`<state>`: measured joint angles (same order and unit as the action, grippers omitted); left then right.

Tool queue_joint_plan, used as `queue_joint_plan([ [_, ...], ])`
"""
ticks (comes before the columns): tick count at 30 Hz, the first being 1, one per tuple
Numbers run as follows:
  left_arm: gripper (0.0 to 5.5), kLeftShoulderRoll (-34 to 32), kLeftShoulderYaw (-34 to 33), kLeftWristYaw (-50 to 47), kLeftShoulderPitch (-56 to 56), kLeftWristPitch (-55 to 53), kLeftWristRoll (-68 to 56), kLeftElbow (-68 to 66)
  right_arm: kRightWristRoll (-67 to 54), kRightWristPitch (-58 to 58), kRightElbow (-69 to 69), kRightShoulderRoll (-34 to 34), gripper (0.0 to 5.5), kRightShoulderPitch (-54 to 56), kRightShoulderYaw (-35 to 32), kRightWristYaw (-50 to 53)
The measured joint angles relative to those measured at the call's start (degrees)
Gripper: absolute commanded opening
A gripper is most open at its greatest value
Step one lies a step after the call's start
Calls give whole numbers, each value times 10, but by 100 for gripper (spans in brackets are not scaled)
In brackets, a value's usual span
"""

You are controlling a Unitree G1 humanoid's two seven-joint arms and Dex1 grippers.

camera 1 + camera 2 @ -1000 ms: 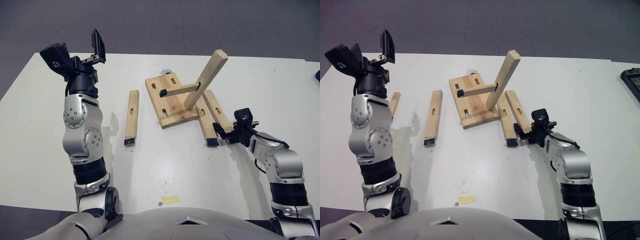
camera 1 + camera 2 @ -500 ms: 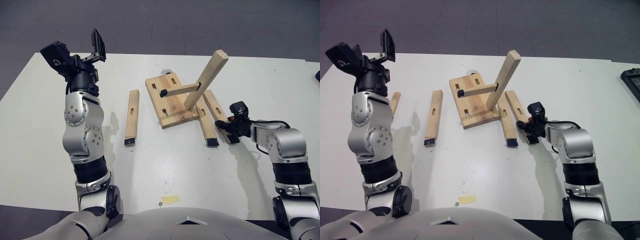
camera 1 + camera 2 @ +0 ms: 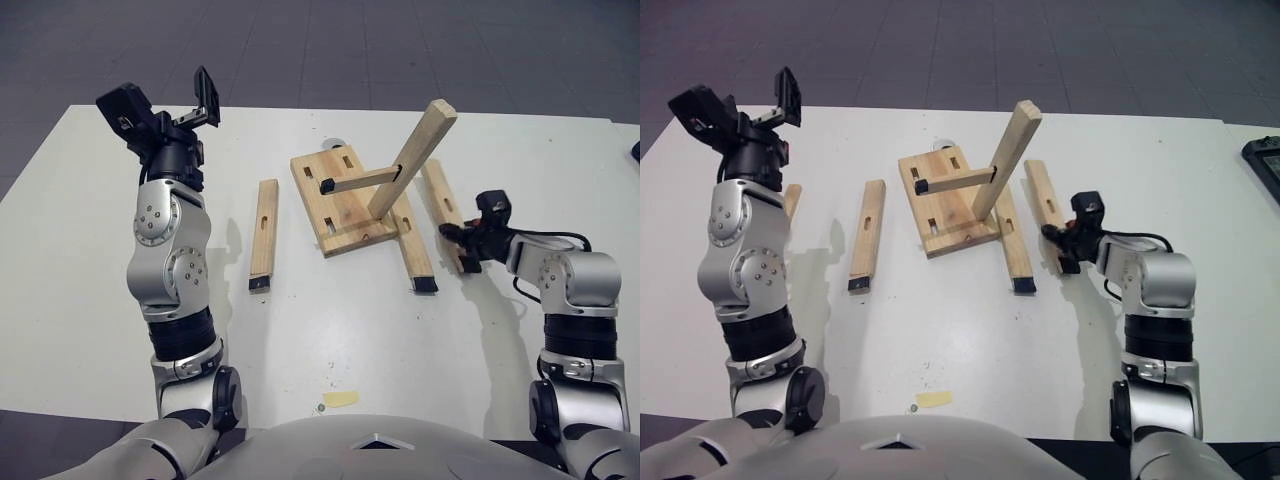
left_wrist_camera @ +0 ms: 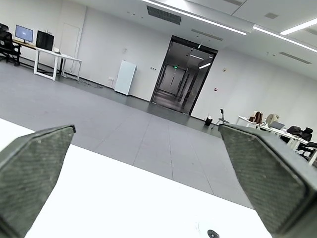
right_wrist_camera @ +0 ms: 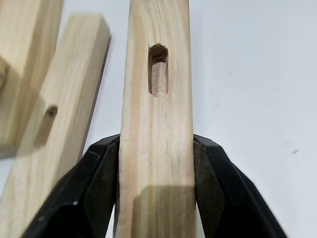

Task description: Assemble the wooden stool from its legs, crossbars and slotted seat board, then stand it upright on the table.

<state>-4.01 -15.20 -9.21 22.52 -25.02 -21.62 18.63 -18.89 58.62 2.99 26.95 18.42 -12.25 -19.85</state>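
The slotted seat board (image 3: pixel 335 205) lies flat mid-table. One leg (image 3: pixel 415 150) stands tilted in it, and a crossbar (image 3: pixel 362 181) sticks out sideways from that leg. A second leg (image 3: pixel 411 246) lies against the board's right edge. My right gripper (image 3: pixel 462 243) is shut on the near end of a third, slotted leg (image 5: pixel 156 114), which lies on the table just right of it. A fourth leg (image 3: pixel 263 231) lies left of the board. My left gripper (image 3: pixel 203 96) is held high over the table's far left, open, with nothing between its fingers (image 4: pixel 34 168).
Another wooden piece (image 3: pixel 790 204) lies partly hidden behind my left arm. A small round mark (image 3: pixel 335 143) sits behind the board. A yellow scrap (image 3: pixel 340 398) lies near the table's front edge (image 3: pixel 100 415). A dark object (image 3: pixel 1265 160) lies at the far right.
My right gripper has shifted right and back, dragging the held leg away from the leg beside the board. The left arm has turned slightly to the right.
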Motion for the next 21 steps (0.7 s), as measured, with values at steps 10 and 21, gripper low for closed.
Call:
queue_joint_plan([
  [10,540,-67,-134,62,65,-118,-366,48,-46,-327,128,6,205,153,-86,-26],
  [21,540,-38,47,9,201,-203,-584,89,-52,-384,198,-94,205,115,93,-51],
])
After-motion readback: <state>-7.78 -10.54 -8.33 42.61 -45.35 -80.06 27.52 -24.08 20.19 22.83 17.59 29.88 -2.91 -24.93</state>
